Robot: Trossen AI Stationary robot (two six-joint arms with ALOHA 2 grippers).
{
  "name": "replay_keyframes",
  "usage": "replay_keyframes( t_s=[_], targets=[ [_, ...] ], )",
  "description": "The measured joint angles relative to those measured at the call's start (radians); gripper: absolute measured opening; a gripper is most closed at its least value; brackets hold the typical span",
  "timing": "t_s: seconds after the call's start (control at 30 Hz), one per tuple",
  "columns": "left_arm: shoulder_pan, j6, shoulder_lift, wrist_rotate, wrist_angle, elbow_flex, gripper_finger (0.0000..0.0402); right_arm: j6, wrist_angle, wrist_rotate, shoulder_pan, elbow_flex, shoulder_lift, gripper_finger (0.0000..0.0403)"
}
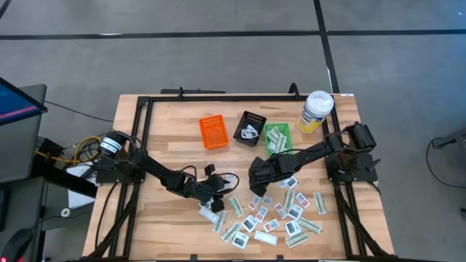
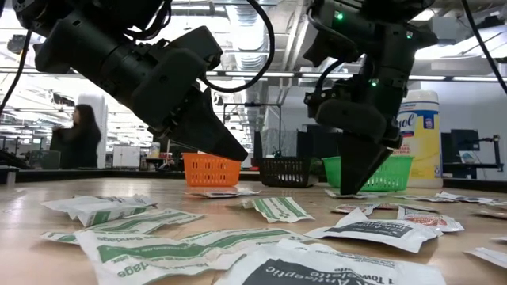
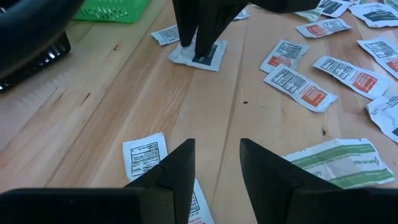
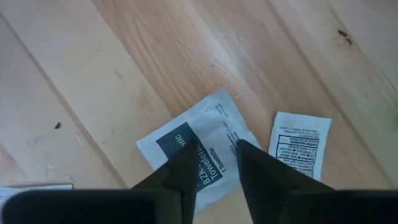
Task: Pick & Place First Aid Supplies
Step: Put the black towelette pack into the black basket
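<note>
Your right gripper stands tip-down on the white towelette packet lying on the table, fingers slightly parted astride it; whether they pinch it is unclear. Your left gripper hovers open nearby.

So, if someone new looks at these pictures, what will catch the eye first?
Probably the scatter of first aid packets spread over the near half of the wooden table. Next, the two dark arms meeting above them: the right pincer is down on a white towelette packet, while the left pincer hovers open close by. Behind stand three small bins, orange, black and green, and a yellow canister.
</note>
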Motion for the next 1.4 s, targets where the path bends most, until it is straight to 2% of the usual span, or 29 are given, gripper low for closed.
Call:
replay_keyframes(
  t_s=[0.2, 0.27, 0.37, 0.67, 0.77, 0.9, 1.03, 1.1, 1.23, 1.4],
  targets=[
    [0.0, 0.0, 0.0, -0.001, 0.0, 0.0, 0.0127, -0.04, 0.021, 0.0, 0.0, -0.002, 0.0, 0.0019],
    [0.0, 0.0, 0.0, -0.001, 0.0, 0.0, 0.0127, -0.041, 0.025, 0.0, 0.0, 0.0, 0.001, 0.0006],
    [0.0, 0.0, 0.0, -0.001, 0.0, 0.0, 0.0127, -0.046, 0.021, -0.005, -0.001, 0.009, 0.003, 0.0013],
    [0.0, 0.0, 0.0, -0.001, 0.0, 0.0, 0.0127, -0.238, -0.023, 0.005, -0.017, 0.118, -0.013, 0.0007],
    [0.0, 0.0, 0.0, -0.001, 0.0, 0.0, 0.0127, -0.302, -0.096, 0.071, -0.045, 0.172, -0.025, 0.0005],
    [0.0, 0.001, 0.0, -0.001, 0.0, 0.0, 0.0127, -0.405, -0.163, 0.208, -0.1, 0.248, -0.04, 0.0003],
    [0.001, 0.007, 0.0, -0.002, 0.001, 0.0, 0.0127, -0.517, -0.138, 0.305, -0.194, 0.283, -0.044, 0.0002],
    [0.001, 0.007, 0.0, -0.002, 0.001, 0.0, 0.0127, -0.563, -0.126, 0.296, -0.251, 0.287, -0.044, 0.0001],
    [0.001, 0.008, 0.0, -0.002, 0.001, 0.0, 0.0127, -0.589, -0.112, 0.202, -0.355, 0.287, -0.043, 0.001],
    [0.002, 0.008, 0.0, -0.002, 0.001, 0.0, 0.0127, -0.643, -0.102, 0.175, -0.414, 0.287, -0.043, 0.0045]
  ],
)
